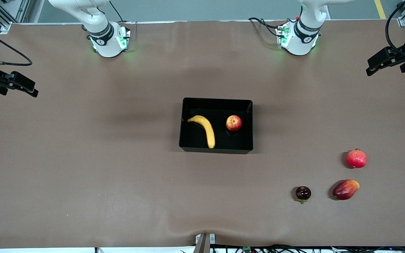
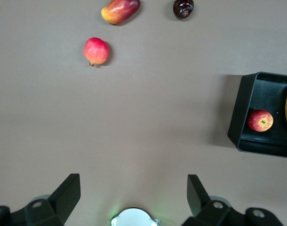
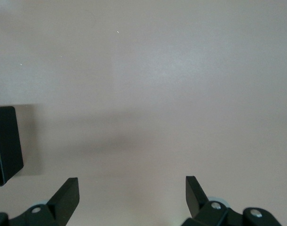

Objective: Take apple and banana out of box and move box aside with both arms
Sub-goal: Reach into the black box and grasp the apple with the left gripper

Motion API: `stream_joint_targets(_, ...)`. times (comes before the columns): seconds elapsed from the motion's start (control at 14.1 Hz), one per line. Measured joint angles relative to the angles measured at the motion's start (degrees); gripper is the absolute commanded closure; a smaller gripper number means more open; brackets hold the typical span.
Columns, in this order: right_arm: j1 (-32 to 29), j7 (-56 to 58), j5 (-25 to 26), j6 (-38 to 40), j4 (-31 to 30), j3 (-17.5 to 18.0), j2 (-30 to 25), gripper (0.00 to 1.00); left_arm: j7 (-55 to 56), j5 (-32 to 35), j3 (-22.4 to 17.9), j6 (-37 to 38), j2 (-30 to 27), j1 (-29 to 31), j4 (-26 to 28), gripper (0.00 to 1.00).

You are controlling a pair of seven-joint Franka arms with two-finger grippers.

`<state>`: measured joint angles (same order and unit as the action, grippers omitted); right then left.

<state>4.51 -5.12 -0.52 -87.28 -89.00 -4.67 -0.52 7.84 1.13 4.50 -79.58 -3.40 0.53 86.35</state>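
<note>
1. Front view: apple (image 1: 233,123) and banana (image 1: 204,129) lie in the box (image 1: 216,150) at mid-table.
2. Left gripper (image 2: 134,194) and right gripper (image 3: 132,194), jaws wide and empty, hover over opposite table ends.
3. Apple's on the left arm's side, so it's nearer; banana runs lengthwise toward the front camera.

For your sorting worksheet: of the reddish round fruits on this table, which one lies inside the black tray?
The apple, red with yellow streaks, beside the banana in the box. The other fruits lie on the bare table.
</note>
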Motion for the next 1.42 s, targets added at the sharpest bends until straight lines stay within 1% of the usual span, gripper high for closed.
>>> stream_joint_targets(0.36,0.3,0.0,0.0,0.0,0.0,0.1,0.5,0.0,0.0,0.0,0.4,0.0,0.7,-0.6,0.1,0.0)
stream_joint_targets(0.5,0.3,0.0,0.0,0.0,0.0,0.1,0.5,0.0,1.7,0.0,2.4,-0.3,2.9,-2.3,0.4,0.0)
stream_joint_targets(0.57,0.3,0.0,0.0,0.0,0.0,0.1,0.6,0.0,4.6,0.0,3.8,-1.4,4.7,-3.6,0.6,0.0)
stream_joint_targets(0.71,0.3,0.0,0.0,0.0,0.0,0.1,0.6,0.0,12.9,0.0,7.3,-5.6,9.5,-7.0,1.0,0.0)
stream_joint_targets(0.85,0.4,0.0,0.0,0.0,0.0,0.1,0.6,0.0,23.1,0.1,9.2,-10.8,15.1,-11.9,1.2,0.0)
stream_joint_targets(1.14,0.4,0.0,0.0,-0.1,0.0,0.1,0.6,0.0,46.6,0.5,9.6,-19.7,24.7,-20.9,1.4,0.0)
stream_joint_targets(1.28,0.4,0.0,0.0,-0.1,0.0,0.1,0.6,0.0,54.8,1.7,9.6,-23.4,28.9,-24.4,1.5,0.0)
stream_joint_targets(1.42,0.4,0.0,0.0,-0.1,0.0,0.1,0.7,0.0,61.1,4.2,9.6,-26.0,32.8,-26.6,1.7,0.0)
